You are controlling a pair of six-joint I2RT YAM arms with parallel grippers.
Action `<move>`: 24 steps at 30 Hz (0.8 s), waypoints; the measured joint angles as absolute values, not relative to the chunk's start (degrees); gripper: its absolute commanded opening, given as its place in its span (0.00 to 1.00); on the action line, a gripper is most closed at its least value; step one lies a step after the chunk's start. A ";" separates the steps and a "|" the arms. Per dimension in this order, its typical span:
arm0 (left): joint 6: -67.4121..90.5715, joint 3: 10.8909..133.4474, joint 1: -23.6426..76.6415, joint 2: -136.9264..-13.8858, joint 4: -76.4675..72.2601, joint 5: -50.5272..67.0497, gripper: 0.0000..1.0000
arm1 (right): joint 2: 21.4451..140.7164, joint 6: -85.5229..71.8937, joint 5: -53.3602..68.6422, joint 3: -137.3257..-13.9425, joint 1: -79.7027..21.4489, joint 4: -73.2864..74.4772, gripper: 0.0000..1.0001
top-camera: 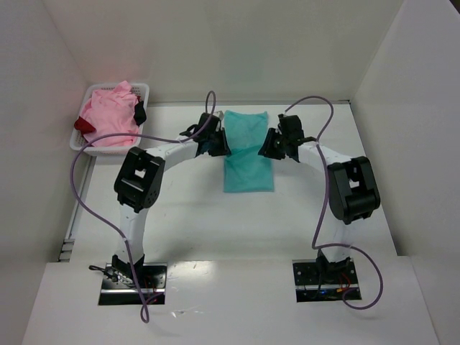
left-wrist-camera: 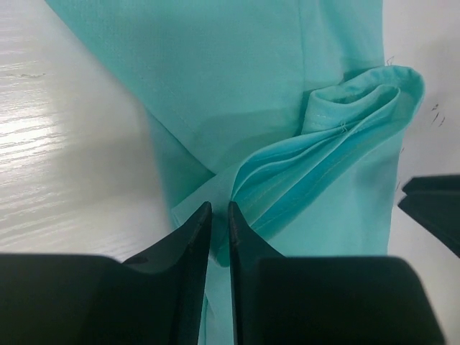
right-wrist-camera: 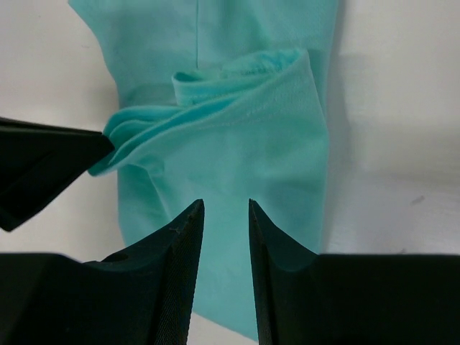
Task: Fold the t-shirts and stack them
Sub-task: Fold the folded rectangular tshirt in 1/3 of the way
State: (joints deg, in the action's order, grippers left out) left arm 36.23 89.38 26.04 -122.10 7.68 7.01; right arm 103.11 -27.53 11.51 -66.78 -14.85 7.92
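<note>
A teal t-shirt (top-camera: 248, 154), folded into a long narrow strip, lies flat at the middle of the table. One end is doubled over in a loose, bunched fold (left-wrist-camera: 338, 129). My left gripper (top-camera: 215, 141) hovers at the strip's left edge. In the left wrist view its jaws (left-wrist-camera: 220, 205) stand a narrow slit apart over the cloth's edge. My right gripper (top-camera: 274, 144) is at the strip's right edge, its jaws (right-wrist-camera: 226, 203) open above flat teal cloth (right-wrist-camera: 237, 158), holding nothing. A light pink t-shirt (top-camera: 108, 115) and a dark red one (top-camera: 84, 126) lie in the basket.
The white lattice basket (top-camera: 144, 89) stands at the back left corner by the wall. White walls close off the back and both sides. Purple cables loop from each arm over the table. Both arm bases (top-camera: 133, 277) sit at the near edge.
</note>
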 measured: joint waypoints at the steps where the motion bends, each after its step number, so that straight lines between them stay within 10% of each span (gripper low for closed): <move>1: 36.21 89.38 25.91 -122.10 7.57 7.03 0.24 | 104.27 -27.51 11.70 -67.81 -14.85 7.81 0.37; 24: 36.05 78.43 24.47 -110.96 1.30 15.00 0.19 | 119.94 -25.28 12.45 -83.29 -15.62 7.62 0.24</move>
